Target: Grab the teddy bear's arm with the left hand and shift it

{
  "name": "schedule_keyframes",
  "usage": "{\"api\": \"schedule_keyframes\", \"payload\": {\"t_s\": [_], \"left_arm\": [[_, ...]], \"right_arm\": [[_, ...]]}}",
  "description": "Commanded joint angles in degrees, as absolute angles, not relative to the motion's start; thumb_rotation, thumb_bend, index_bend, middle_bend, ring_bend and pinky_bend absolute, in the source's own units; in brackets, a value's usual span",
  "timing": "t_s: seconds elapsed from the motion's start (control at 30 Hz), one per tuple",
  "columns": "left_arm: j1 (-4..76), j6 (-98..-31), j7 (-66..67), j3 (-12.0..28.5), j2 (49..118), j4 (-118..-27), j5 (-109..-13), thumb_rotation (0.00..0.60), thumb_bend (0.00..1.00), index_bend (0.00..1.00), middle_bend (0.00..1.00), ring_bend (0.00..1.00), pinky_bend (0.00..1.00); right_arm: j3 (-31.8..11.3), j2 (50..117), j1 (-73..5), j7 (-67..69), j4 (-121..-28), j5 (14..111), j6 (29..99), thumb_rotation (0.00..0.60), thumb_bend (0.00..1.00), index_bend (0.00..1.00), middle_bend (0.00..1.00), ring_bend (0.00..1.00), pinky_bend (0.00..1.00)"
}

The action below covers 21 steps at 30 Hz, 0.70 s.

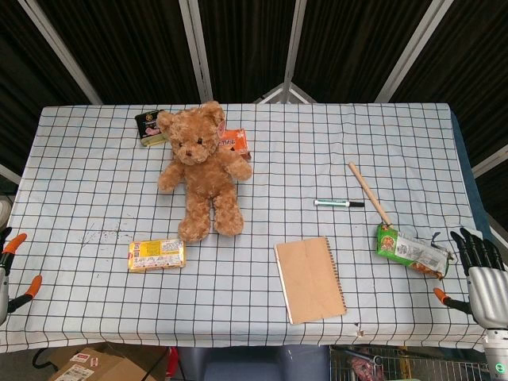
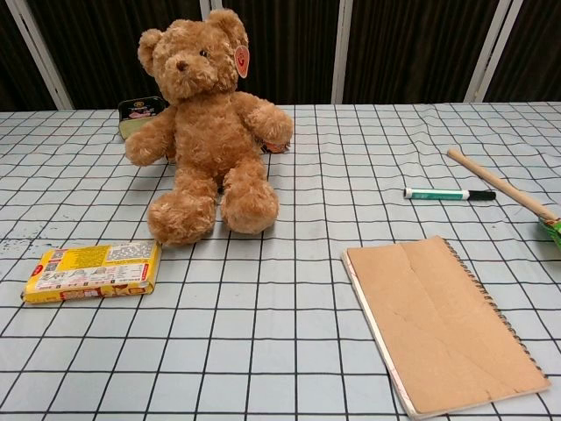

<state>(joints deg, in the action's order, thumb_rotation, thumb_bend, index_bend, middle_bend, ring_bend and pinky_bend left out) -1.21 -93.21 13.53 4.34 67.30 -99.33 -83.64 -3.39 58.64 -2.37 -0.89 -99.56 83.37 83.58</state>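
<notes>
A brown teddy bear (image 1: 202,170) sits upright on the checked tablecloth, at the back left; the chest view shows the teddy bear (image 2: 209,132) facing me with both arms spread. The bear's arm nearest my left side (image 1: 170,176) hangs free, untouched. Only a sliver of my left hand (image 1: 6,274) shows at the left border of the head view, orange-tipped fingers apart, holding nothing, well short of the bear. My right hand (image 1: 481,274) hovers off the table's front right corner, fingers straight and empty. Neither hand shows in the chest view.
A yellow packet (image 1: 157,255) lies in front of the bear. A dark tin (image 1: 149,125) and an orange packet (image 1: 234,142) sit behind it. A brown notebook (image 1: 310,279), a marker (image 1: 339,203), a wooden stick (image 1: 369,194) and a green snack bag (image 1: 411,251) lie to the right.
</notes>
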Motion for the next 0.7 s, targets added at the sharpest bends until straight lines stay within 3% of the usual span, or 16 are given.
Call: {"api": "schedule_keyframes", "payload": {"t_s": [0.03,0.2,0.43,0.7], "left_arm": [[0.21,-90.51,10.59,4.55,67.87,-98.61,-83.33,0.600,0.39,0.19,0.06,0.00,0.00],[4.98,-80.57,3.43,5.41,66.69,-100.23,-80.40,0.600,0.35,0.18,0.06,0.00,0.00],[11.69,-73.72,4.79,10.76,72.49,-99.14,-73.50,0.600,0.26,0.14,0.05,0.00,0.00],[24.11,-52.40,-4.39,17.23,77.20,-95.14,-58.74,0.600,0.24,0.10,0.00,0.00,0.00]], "right_arm": [[-3.24,58.53,-2.29,-0.36,-99.22,83.29,83.40,0.600,0.17,0.00,0.00,0.00,0.00],[-3.48,58.29,-2.07,2.04,-98.59,83.38,83.89,0.600,0.17,0.00,0.00,0.00,0.00],[-3.73,58.40,-2.58,2.92,-97.72,82.26,82.48,0.600,0.17,0.00,0.00,0.00,0.00],[-4.15,59.19,-3.43,2.32,-96.52,79.92,80.21,0.600,0.17,0.00,0.00,0.00,0.00]]}}
